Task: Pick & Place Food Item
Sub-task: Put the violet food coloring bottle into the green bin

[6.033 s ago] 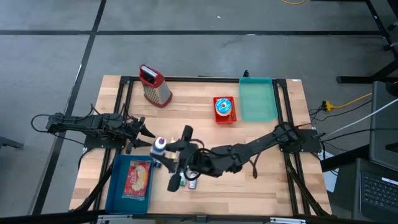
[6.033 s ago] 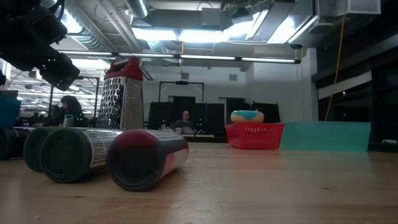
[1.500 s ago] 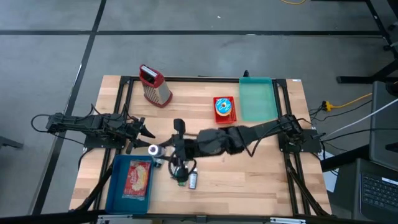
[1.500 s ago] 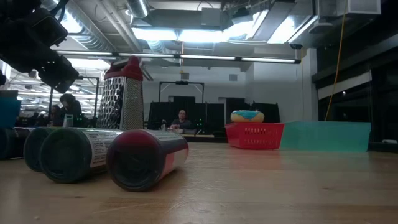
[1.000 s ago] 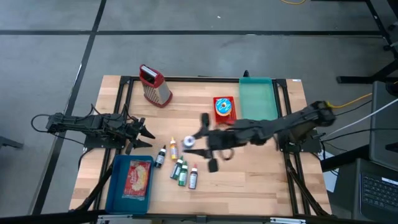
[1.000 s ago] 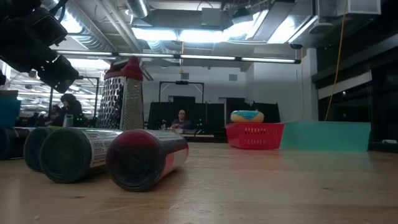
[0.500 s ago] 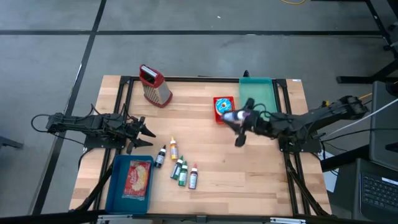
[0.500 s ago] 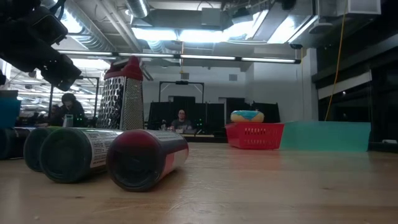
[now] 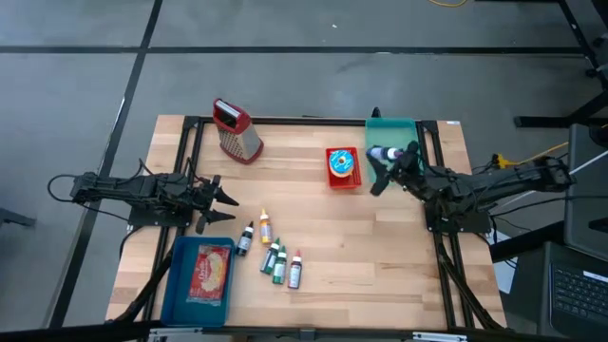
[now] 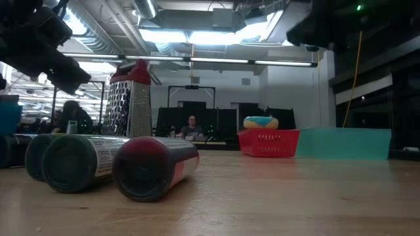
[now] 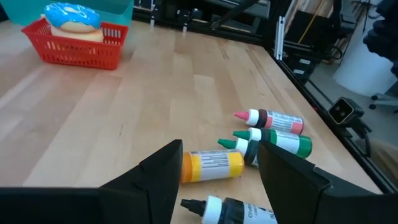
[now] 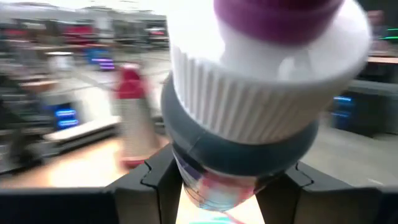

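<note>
My right gripper (image 9: 388,163) is shut on a small dark bottle (image 12: 249,93) with a white ribbed cap and a purple tip. It hangs in the air over the left edge of the teal tray (image 9: 399,133), beside the red basket (image 9: 343,180) with the blue-iced donut (image 9: 342,163). Several more small bottles (image 9: 275,256) lie on their sides at the table's middle front. My left gripper (image 9: 214,199) waits open at the table's left, pointing toward those bottles (image 11: 273,142). My right gripper pinches the bottle's dark body (image 12: 211,180) below the cap, one finger (image 12: 155,180) on each side. The capped end stands out of the fingers toward the wrist camera. The bottle is lifted clear of the table and tray.
A metal grater with a red top (image 9: 236,131) stands at the far left. A blue tray with a red packet (image 9: 199,275) sits at the front left corner. Bare wood lies between the loose bottles and the basket.
My right gripper has carried the bottle from above the table's middle toward the right and far side, to the teal tray's left edge, and the arm has drawn back and turned. The bottle has stayed clear of the table. The loose bottles have not moved.
</note>
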Available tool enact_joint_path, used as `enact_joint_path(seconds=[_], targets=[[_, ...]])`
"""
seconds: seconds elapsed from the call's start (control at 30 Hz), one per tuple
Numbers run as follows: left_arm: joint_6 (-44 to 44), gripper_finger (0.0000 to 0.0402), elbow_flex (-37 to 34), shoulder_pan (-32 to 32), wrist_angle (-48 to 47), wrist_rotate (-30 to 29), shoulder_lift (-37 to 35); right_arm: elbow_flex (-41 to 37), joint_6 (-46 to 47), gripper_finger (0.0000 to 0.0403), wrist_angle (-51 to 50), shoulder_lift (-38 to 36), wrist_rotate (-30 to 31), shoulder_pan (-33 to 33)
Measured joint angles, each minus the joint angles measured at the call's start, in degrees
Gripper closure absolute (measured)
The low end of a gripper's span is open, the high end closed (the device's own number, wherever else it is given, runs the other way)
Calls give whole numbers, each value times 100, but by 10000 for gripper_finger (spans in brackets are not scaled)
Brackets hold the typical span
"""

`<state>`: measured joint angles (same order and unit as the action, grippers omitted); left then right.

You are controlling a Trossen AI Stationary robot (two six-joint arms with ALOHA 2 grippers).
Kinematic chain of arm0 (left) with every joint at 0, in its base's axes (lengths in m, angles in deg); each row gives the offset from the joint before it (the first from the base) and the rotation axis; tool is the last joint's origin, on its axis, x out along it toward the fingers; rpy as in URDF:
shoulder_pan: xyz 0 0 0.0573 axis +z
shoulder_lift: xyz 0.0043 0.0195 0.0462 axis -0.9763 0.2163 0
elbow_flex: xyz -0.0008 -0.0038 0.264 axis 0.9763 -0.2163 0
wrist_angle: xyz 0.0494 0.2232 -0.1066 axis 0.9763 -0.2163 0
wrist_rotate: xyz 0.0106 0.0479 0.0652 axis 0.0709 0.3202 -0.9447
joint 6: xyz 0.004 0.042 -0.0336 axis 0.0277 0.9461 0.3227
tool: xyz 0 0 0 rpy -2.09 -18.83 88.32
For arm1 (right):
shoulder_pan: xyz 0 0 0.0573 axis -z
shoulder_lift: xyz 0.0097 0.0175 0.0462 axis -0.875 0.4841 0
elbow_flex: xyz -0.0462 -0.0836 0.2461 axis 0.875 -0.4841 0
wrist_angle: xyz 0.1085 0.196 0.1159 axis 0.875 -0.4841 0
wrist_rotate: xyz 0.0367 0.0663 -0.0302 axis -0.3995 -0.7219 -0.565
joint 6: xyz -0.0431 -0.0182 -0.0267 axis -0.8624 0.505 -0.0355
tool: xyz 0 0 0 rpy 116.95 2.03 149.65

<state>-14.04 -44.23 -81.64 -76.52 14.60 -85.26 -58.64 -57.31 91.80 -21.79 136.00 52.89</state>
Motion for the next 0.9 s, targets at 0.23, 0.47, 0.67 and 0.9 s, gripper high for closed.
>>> enact_joint_path(seconds=[0.23,0.47,0.67,0.9], targets=[[195,199,0,-2,0,-298,0,-172,-71,236,-79,84,761,257],[164,199,0,-2,0,-364,0,-167,-47,236,-973,138,1012,499],[231,199,-11,1,66,-774,0,-169,1803,236,-2261,70,1384,1271],[92,199,-11,-2,84,-946,1,-167,3100,236,-2882,306,324,2178]])
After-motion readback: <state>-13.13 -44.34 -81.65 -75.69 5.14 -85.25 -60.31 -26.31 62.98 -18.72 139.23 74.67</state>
